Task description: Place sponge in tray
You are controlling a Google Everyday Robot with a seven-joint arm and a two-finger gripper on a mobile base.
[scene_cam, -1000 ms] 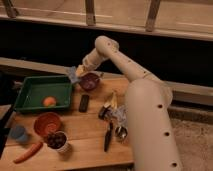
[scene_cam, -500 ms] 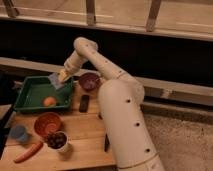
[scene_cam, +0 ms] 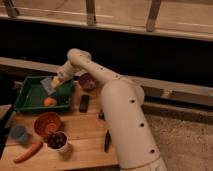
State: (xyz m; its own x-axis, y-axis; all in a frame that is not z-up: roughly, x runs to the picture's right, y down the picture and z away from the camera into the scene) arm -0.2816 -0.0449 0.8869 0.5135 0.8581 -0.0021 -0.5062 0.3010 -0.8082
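The green tray (scene_cam: 31, 95) lies at the table's back left with an orange fruit (scene_cam: 49, 101) in it. My gripper (scene_cam: 54, 83) hangs over the tray's right part, reaching in from the right. It is shut on the blue-grey sponge (scene_cam: 47, 85), which is held well above the tray floor, behind the orange fruit. The arm (scene_cam: 100, 80) stretches across from a white base at the right and hides part of the table.
A purple bowl (scene_cam: 88, 81) stands right of the tray. A black bar (scene_cam: 84, 103) lies in front of it. An orange bowl (scene_cam: 47, 123), a white cup of dark pieces (scene_cam: 58, 141), a blue cup (scene_cam: 19, 133) and a carrot (scene_cam: 29, 152) sit at the front left.
My gripper has carried the sponge leftward from near the purple bowl to over the tray, and has come lower over it.
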